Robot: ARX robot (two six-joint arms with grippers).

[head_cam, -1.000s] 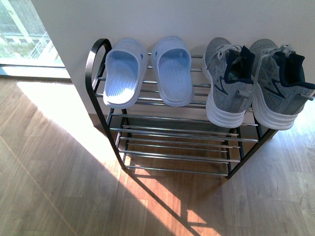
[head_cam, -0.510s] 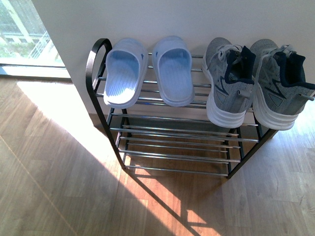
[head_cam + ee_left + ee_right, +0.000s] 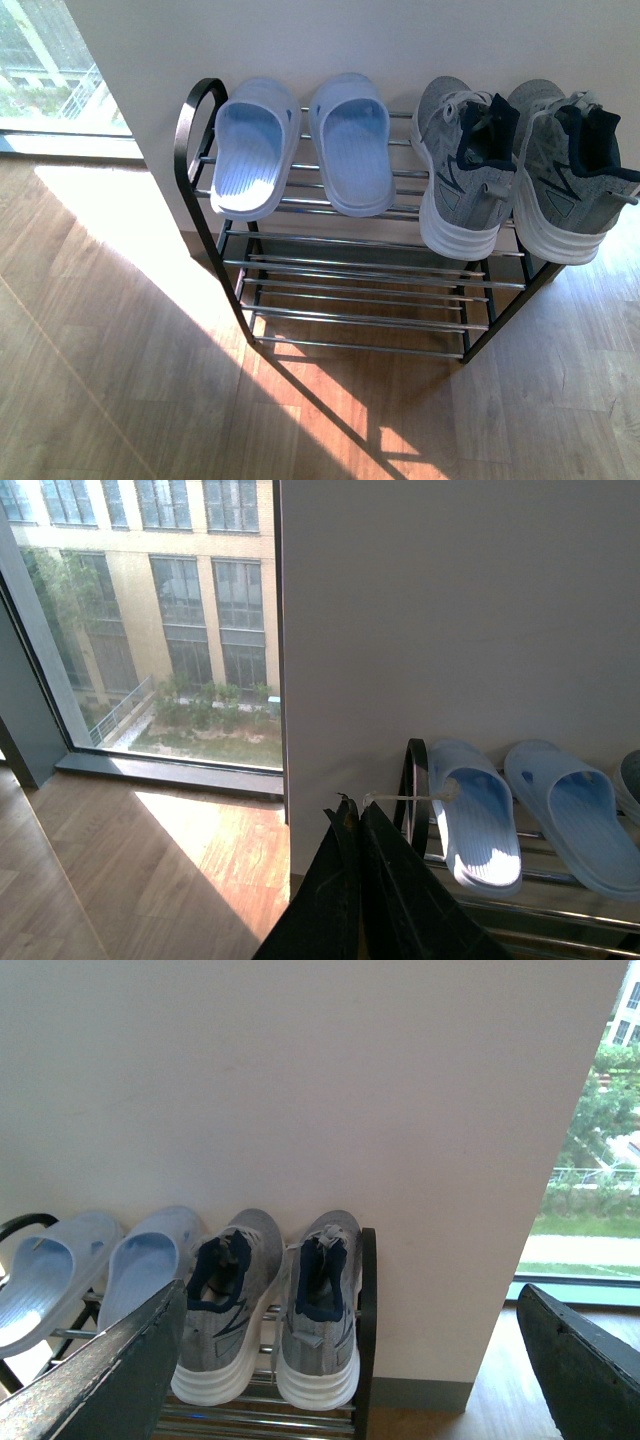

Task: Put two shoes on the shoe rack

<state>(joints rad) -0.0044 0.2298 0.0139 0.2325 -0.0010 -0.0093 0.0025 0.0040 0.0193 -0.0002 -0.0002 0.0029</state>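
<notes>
Resting on rack (image 3: 205, 110): sneakers (image 3: 265, 1305), far from wide-apart right gripper (image 3: 340, 1360).

Across the earlier front views and this one we find almost no change: only the shoe rack (image 3: 205, 215), with the pale blue slides (image 3: 300, 145) and grey sneakers (image 3: 520, 165) on its top tier, has slid a hair to the right in the picture. We see nothing on the rack shift relative to anything else.
</notes>
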